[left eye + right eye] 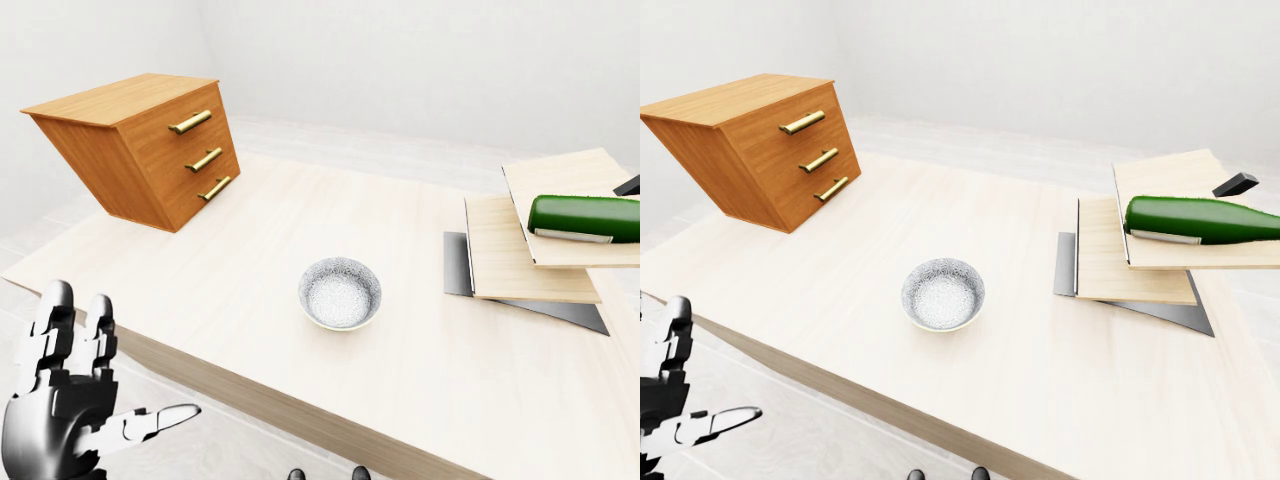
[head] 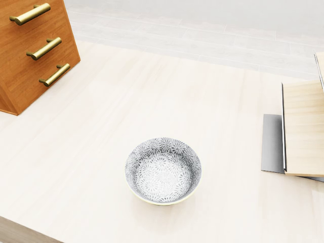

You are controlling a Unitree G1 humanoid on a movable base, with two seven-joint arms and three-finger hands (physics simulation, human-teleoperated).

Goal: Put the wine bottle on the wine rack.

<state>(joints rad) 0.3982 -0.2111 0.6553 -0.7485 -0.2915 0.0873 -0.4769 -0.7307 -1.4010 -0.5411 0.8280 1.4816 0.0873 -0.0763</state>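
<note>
One green wine bottle point(image 1: 1200, 219), label point(image 1: 1163, 237) unreadable, atop wine rack point(image 1: 1137, 262).

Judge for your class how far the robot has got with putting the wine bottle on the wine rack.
Done: the green wine bottle already lies on its side on the stepped wooden wine rack at the table's right. In hand: nothing; the left hand hangs open below the table edge, apart from everything. Left: seemingly nothing, though the bottle's neck is cut off by the view's edge. The right hand is not visible.

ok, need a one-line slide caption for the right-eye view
Green wine bottle lies on stepped wooden boards at right, patterned bowl mid-table, drawer chest at left, left hand open below the table edge.
</note>
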